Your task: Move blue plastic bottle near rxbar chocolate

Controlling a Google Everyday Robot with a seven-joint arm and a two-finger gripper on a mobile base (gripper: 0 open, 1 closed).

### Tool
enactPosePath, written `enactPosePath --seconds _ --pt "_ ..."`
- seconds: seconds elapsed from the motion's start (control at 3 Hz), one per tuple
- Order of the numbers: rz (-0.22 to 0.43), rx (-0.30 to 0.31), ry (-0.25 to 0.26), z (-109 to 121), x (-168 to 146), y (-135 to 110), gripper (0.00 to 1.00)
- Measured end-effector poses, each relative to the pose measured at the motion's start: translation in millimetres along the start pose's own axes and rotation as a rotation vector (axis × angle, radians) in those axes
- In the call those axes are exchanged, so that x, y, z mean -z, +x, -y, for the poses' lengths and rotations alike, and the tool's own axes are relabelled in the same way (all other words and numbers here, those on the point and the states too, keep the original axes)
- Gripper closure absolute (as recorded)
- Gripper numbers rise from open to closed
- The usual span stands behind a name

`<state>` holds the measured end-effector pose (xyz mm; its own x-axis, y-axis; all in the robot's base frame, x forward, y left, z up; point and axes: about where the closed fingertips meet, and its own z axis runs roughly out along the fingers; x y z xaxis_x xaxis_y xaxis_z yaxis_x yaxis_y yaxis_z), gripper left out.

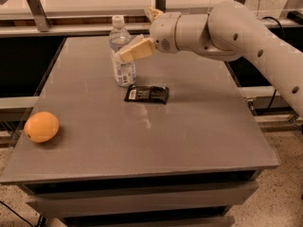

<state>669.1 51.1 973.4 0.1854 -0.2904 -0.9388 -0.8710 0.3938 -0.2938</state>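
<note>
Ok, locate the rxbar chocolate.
Camera view: the rxbar chocolate lies on the table, just in front of the blue plastic bottle, with the gripper at that bottle.

arm: reaches in from right | pincer: upper centre, pointing left | fingers: spread apart

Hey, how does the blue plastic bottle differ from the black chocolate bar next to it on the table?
The blue plastic bottle stands upright; the rxbar chocolate lies flat. The bottle is clear and bluish with a white cap; the bar is shiny black. The claw hovers open at the bottle's shoulder, not at the bar. Both rest close together on the grey table.
</note>
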Motion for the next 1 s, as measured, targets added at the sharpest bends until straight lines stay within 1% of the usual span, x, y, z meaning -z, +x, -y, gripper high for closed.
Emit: enactPosePath --seconds 0.33,0.67,1.0 --pt "0.022 0.016 0.009 8 18 -11 0.0" --pt "0.068 0.016 -0.047 11 23 -21 0.0" --pt "0.07 0.021 -0.071 6 24 -24 0.0"
